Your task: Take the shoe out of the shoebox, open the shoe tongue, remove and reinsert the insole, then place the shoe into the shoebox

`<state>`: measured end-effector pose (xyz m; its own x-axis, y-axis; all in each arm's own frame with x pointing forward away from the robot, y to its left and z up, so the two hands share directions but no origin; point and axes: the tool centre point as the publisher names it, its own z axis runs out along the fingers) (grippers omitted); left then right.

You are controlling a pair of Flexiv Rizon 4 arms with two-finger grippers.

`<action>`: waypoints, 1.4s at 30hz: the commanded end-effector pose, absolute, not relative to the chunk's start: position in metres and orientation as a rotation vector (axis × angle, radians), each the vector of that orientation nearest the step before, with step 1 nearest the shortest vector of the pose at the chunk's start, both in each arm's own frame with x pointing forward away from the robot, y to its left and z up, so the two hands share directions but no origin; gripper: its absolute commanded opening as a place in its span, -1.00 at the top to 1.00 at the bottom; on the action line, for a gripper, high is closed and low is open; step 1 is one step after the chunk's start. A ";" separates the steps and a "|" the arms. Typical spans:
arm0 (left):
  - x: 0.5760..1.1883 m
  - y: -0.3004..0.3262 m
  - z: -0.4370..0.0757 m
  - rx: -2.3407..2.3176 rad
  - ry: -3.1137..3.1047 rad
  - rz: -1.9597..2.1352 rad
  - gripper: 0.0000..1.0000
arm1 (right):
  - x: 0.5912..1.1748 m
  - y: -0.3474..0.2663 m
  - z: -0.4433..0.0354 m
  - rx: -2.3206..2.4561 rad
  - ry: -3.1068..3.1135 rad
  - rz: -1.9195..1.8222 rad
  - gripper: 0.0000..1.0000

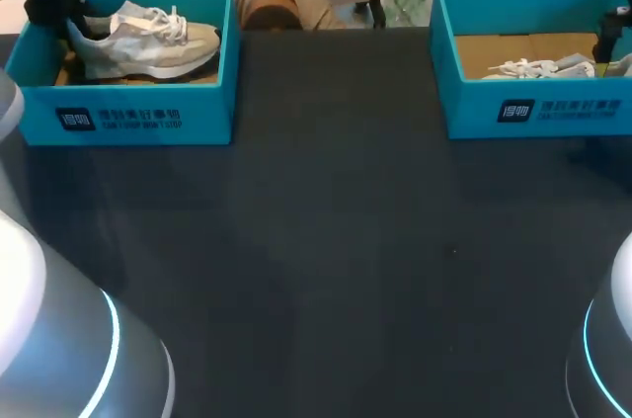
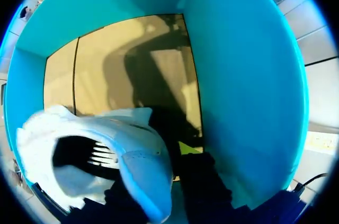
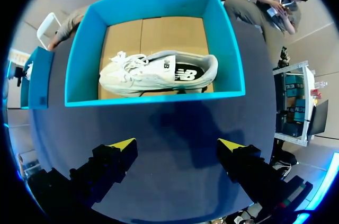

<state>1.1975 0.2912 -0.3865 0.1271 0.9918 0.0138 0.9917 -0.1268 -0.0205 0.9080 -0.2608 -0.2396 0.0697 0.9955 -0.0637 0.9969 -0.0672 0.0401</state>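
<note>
Head view shows you the left shoebox (image 1: 138, 117) at the far side of the tabletop (image 1: 326, 260). A white shoe (image 1: 148, 42) sits inside it, laces up, with its heel toward the box's outer end wall and its toe toward the inner one. Your left hand (image 1: 54, 3) is down inside this box at the shoe's heel. Left wrist view has the heel collar right up against it, and the hand is clamped on it. Well apart from the left shoebox stands a right shoebox (image 3: 153, 99) holding a second shoe (image 3: 159, 73). Your right hand (image 3: 176, 144) hovers over bare tabletop outside that box, tips spread wide, gripping nothing.
</note>
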 end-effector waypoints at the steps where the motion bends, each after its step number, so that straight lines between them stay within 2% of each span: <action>1: 1.202 0.296 -0.380 -2.347 -2.025 0.039 1.00 | 0.907 -0.260 -0.239 2.243 2.092 -0.029 -1.00; 12: 1.189 0.294 -0.328 -2.397 -2.005 -0.016 1.00 | 0.907 -0.260 -0.239 2.243 2.092 -0.029 -1.00; 26: 1.152 0.286 -0.230 -2.433 -2.016 0.004 1.00 | 0.907 -0.260 -0.239 2.243 2.092 -0.029 -1.00; 42: 1.116 0.291 -0.159 -2.451 -2.112 -0.100 1.00 | 0.907 -0.260 -0.239 2.243 2.092 -0.029 -1.00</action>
<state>1.1627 0.2865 -0.1822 0.1485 0.9889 -0.0103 0.9888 -0.1483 0.0135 0.9080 -0.2608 -0.2396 0.0696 0.9955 -0.0638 0.9969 -0.0672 0.0401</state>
